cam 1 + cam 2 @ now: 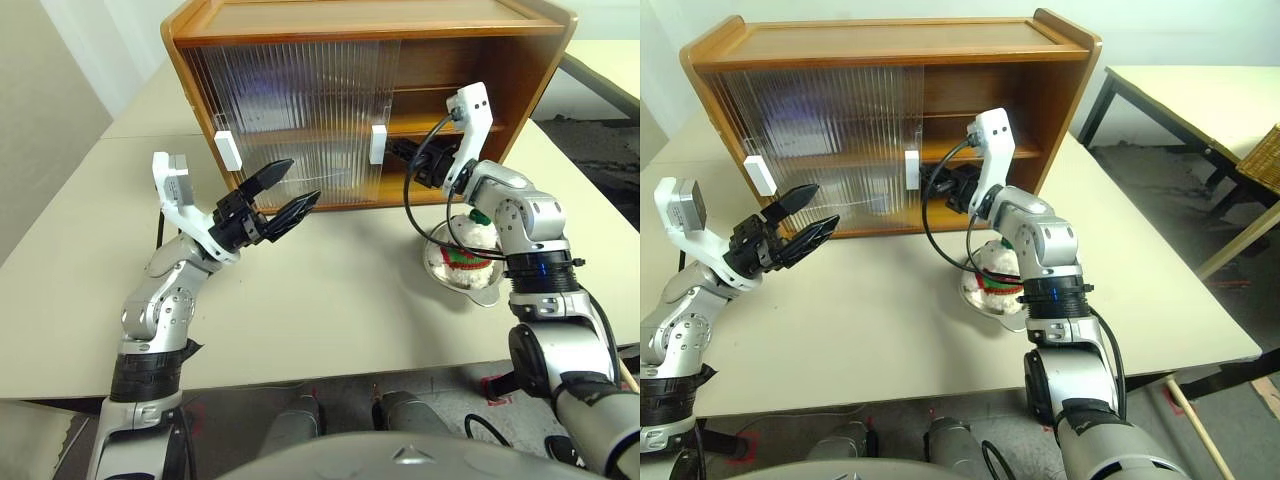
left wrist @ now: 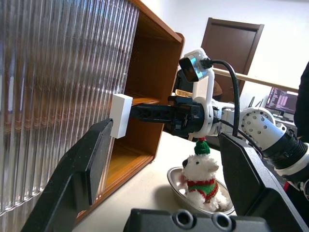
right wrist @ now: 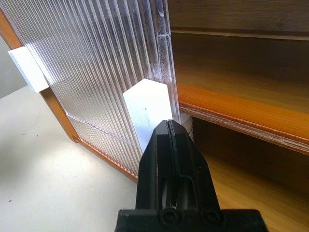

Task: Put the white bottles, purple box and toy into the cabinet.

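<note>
Left gripper [image 1: 283, 196] hangs with jaws spread wide and empty before the cabinet [image 1: 480, 60] and its ribbed doors. Right gripper [image 2: 140, 112], jaws clenched on nothing, tips at the white door handle [image 1: 378, 145]. The toy [image 2: 202, 176] sits in a steel bowl [image 2: 175, 177] below that arm, outside both jaws.

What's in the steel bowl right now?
The toy sits upright in the bowl: white plush, green hat, red-and-green band. Whether anything lies under it cannot be seen; its body covers the bowl's bottom.

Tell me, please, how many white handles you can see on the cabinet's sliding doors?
2: the left handle on the front door's left edge, the right handle beside the open section.
</note>
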